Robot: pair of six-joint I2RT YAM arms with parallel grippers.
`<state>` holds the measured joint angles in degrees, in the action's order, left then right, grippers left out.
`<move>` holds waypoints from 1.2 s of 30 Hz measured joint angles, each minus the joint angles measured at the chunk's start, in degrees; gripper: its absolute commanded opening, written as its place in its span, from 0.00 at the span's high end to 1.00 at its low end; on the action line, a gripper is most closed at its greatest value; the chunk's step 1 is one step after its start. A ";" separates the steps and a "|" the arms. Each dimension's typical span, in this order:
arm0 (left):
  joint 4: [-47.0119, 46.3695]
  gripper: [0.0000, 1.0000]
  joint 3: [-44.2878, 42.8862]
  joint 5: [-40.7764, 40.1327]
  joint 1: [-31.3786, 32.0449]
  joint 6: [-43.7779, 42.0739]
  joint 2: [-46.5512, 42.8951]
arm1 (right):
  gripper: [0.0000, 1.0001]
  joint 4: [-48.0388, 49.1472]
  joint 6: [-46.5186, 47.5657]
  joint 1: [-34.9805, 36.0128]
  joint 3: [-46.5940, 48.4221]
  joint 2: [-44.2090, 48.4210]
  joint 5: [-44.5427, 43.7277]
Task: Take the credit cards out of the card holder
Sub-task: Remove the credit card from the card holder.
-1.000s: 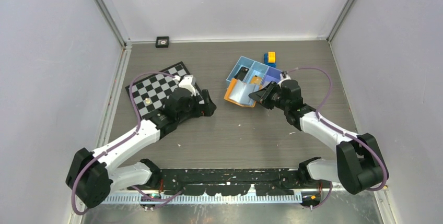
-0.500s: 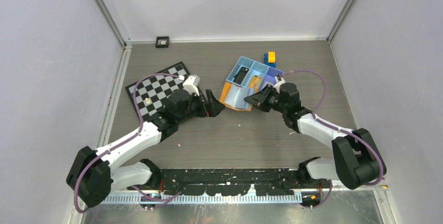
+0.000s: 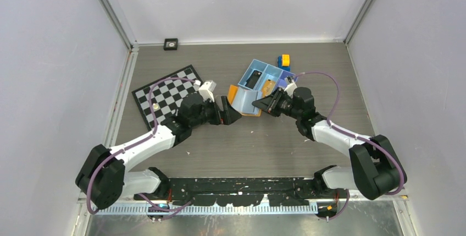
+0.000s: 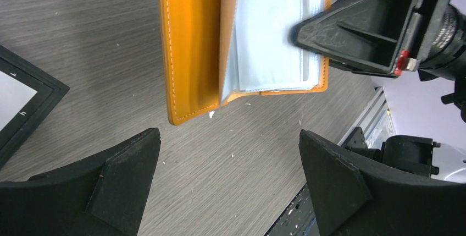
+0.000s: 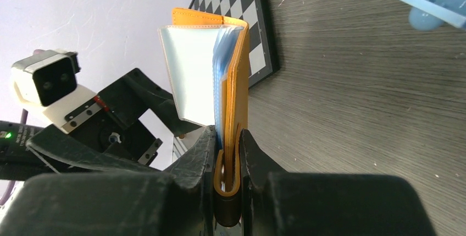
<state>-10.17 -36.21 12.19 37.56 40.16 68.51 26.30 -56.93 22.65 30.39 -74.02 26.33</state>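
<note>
**Ana:** Which step is in hand?

**Ben:** The right pincer (image 5: 226, 153) is clamped on one edge of the orange card holder (image 5: 235, 76). It holds the holder open above the bench (image 3: 247, 148), just in front of the blue tray (image 3: 270, 71). The clear sleeves (image 4: 269, 32) fan out toward the left arm.

**Ana:** And the left pincer (image 4: 229, 159)?

**Ben:** Its fingers stand wide apart, near the holder's free edge, and touch nothing. No card is out, so the task looks to be at its start: the holder is presented, but the pulling is not yet begun.

**Ana:** What does the next move call for?

**Ben:** Probably the left pincer must reach a sleeve's open side, close on a card alone and not on the plastic, and pull along the sleeve. Whether the sleeves hold cards cannot be told from here.
</note>
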 measured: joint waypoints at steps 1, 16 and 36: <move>0.00 0.00 0.00 0.39 0.00 0.02 0.46 | 0.99 0.26 0.00 0.11 0.00 0.00 0.20; -1.62 0.14 -0.24 5.68 0.09 1.38 4.13 | 1.00 3.04 0.00 1.11 -0.09 0.17 1.46; -3.76 0.35 1.20 1.81 -0.83 3.23 -2.64 | 1.00 7.52 0.63 7.52 0.17 -1.84 5.11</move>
<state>-13.93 -35.00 14.00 36.73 43.40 65.87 33.82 -56.29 30.17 30.57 -75.85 31.44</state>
